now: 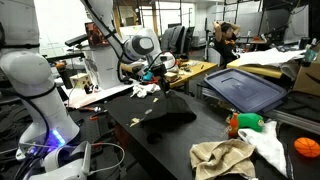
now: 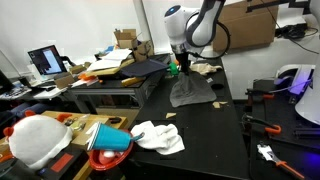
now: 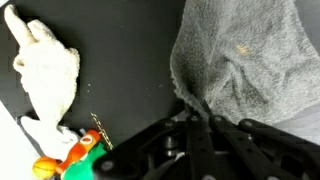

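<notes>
Robotics lab: robot arm, cluttered workbenches, laptop, cardboard boxes.

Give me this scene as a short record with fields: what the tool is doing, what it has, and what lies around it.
grip: tool shut, pinching an edge of the towel
held thing: grey towel, bunched up at the tool, the rest lying on the table
surface: black table
nearby: white cloth, apart from the towel; green and orange toy next to the cloth
farther off: beige towel; orange ball
</notes>
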Motion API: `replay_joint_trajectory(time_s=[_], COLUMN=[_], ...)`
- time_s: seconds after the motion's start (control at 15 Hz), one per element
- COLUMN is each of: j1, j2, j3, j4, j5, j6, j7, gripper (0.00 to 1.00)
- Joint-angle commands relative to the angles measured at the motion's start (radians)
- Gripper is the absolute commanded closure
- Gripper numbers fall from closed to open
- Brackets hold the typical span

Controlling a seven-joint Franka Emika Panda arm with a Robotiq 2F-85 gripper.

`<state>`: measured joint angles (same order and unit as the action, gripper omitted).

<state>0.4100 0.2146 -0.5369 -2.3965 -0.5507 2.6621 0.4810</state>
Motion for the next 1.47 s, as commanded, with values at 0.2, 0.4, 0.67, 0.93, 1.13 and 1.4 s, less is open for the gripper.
replay_joint_trajectory(time_s=[0.2, 0.4, 0.67, 0.93, 1.13, 1.4], j1=[-0.138, -0.170, -0.196, -0.212, -0.220, -0.232], j2=[-0.021, 0.004, 0.050, 0.093, 0.117, 0.110], j3=[0.319, 0.398, 0.441, 0.448, 0.446, 0.447], j4=[0.110, 0.143, 0.162, 0.159, 0.156, 0.136], j5=[-0.066, -0.095, -0.174, -0.243, -0.286, -0.325], j6=[-0.257, -0.320, -0.388, -0.430, -0.446, -0.438], j7=[0.031, 0.030, 0.034, 0.039, 0.051, 0.080], gripper=[0.99, 0.99, 0.99, 0.99, 0.99, 0.99])
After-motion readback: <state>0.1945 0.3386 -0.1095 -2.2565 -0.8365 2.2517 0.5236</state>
